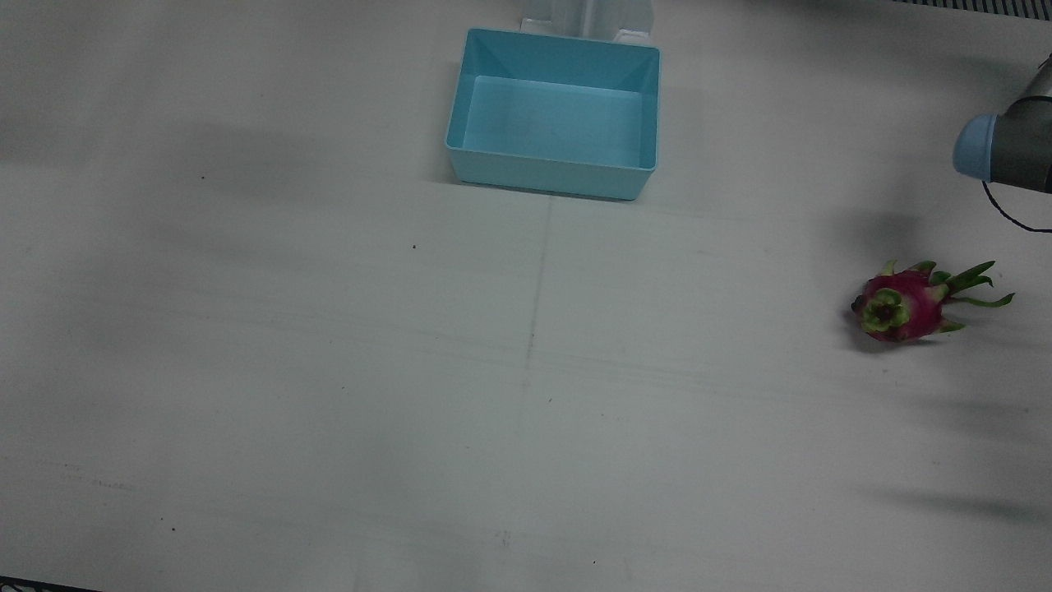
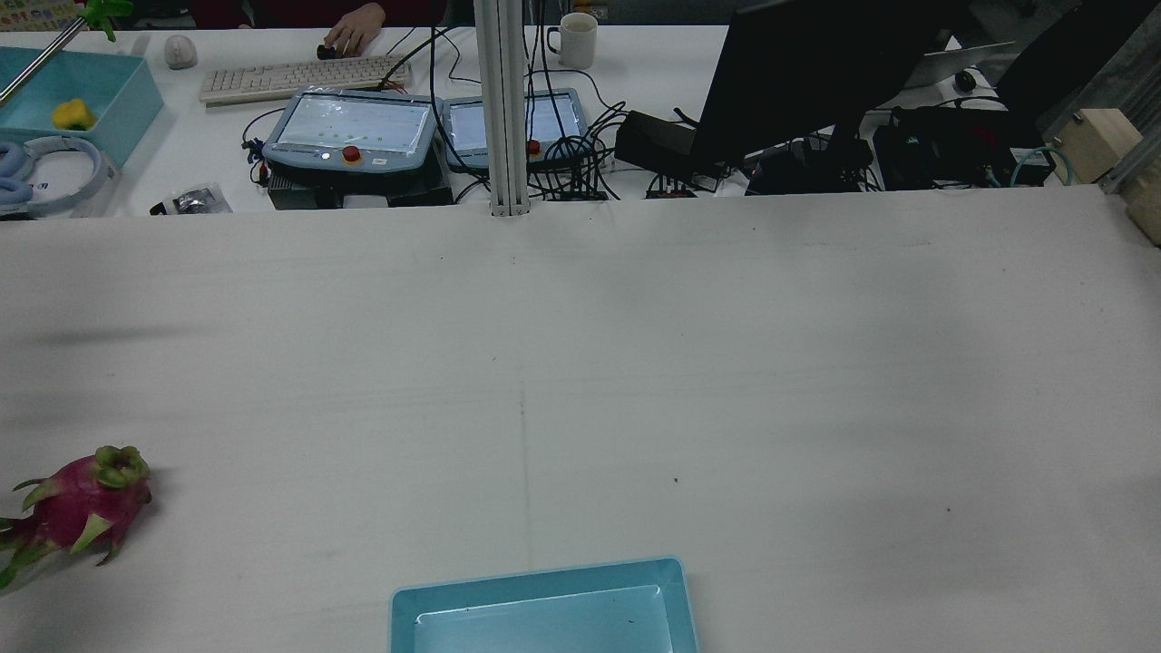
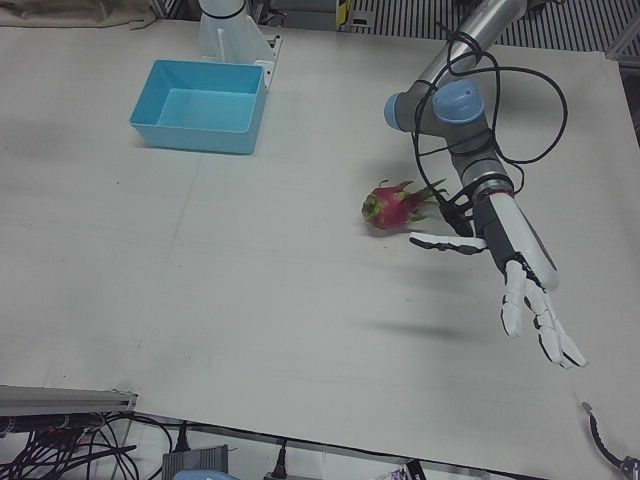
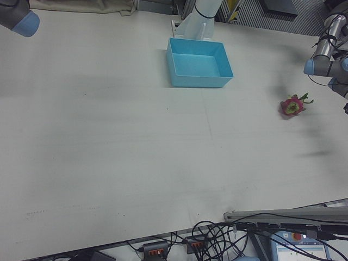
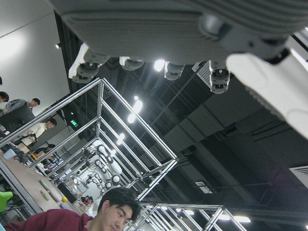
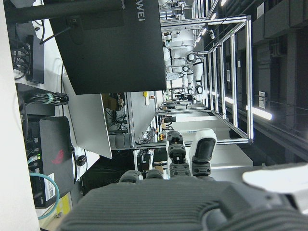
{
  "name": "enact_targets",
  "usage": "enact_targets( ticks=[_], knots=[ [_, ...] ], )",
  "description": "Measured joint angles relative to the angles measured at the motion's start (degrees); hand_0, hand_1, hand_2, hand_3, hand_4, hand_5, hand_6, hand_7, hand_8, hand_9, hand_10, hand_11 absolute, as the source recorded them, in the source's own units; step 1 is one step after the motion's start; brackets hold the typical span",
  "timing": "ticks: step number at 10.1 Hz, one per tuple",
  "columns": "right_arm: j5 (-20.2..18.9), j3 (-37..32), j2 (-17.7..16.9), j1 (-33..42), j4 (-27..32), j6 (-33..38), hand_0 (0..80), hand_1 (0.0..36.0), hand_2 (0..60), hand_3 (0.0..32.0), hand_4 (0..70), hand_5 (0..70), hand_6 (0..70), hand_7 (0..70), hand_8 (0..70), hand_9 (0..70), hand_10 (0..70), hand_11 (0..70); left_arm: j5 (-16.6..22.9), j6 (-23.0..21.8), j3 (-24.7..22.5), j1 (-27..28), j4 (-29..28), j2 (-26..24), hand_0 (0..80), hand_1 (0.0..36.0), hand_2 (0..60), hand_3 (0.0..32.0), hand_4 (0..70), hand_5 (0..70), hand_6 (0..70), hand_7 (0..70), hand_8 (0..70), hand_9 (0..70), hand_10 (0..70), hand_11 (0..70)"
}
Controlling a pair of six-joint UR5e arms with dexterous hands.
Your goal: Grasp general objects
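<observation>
Our left hand (image 3: 528,290) hung empty, fingers (image 3: 560,345) splayed, beside the dragon fruit (image 3: 392,207). We judged a sideways nudge could roll it. The right hand's (image 6: 192,202) grip was open and empty.

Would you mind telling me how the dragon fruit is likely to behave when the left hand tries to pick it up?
The dragon fruit lies on its side and looks rounded, so a nudge may roll it. Its thin green scales probably bend rather than give grip. The left hand, open beside it, likely needs a wrap around the body.
</observation>
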Motion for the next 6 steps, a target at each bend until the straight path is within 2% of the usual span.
enact_targets(
  ticks=[1, 2, 4, 5, 6],
  knots=[
    [0.0, 0.03, 0.0, 0.0, 0.0, 0.0, 0.0, 0.0, 0.0, 0.0, 0.0, 0.0, 0.0, 0.0, 0.0, 0.0, 0.0, 0.0, 0.47, 0.0, -0.47, -0.03, -4.11, 1.11, 47.7, 8.2, 0.0, 32.0, 0.0, 1.5, 0.0, 6.6, 0.0, 0.0, 0.0, 0.3],
    [0.0, 0.05, 0.0, 0.0, 0.0, 0.0, 0.0, 0.0, 0.0, 0.0, 0.0, 0.0, 0.0, 0.0, 0.0, 0.0, 0.0, 0.0, 1.23, 0.0, -2.91, -0.13, -7.11, 3.46, 46.3, 5.8, 0.0, 32.0, 0.0, 0.0, 0.0, 2.5, 0.0, 0.0, 0.0, 0.0],
    [0.0, 0.06, 0.0, 0.0, 0.0, 0.0, 0.0, 0.0, 0.0, 0.0, 0.0, 0.0, 0.0, 0.0, 0.0, 0.0, 0.0, 0.0, 4.25, 0.01, -10.99, -0.21, -10.71, 10.65, 45.9, 4.4, 0.0, 32.0, 0.0, 0.0, 0.0, 0.0, 0.0, 0.0, 0.0, 0.0],
    [0.0, 0.1, 0.0, 0.0, 0.0, 0.0, 0.0, 0.0, 0.0, 0.0, 0.0, 0.0, 0.0, 0.0, 0.0, 0.0, 0.0, 0.0, 8.35, -0.18, -15.64, -0.29, -10.95, 14.06, 46.8, 5.8, 0.0, 32.0, 0.0, 0.0, 0.0, 1.8, 0.0, 0.0, 0.0, 0.1],
    [0.0, 0.1, 0.0, 0.0, 0.0, 0.0, 0.0, 0.0, 0.0, 0.0, 0.0, 0.0, 0.0, 0.0, 0.0, 0.0, 0.0, 0.0, 13.56, -1.09, -19.98, -0.26, -8.5, 16.32, 50.0, 10.1, 0.0, 32.0, 0.0, 2.8, 0.0, 6.5, 0.0, 0.0, 0.0, 0.1]
  ],
)
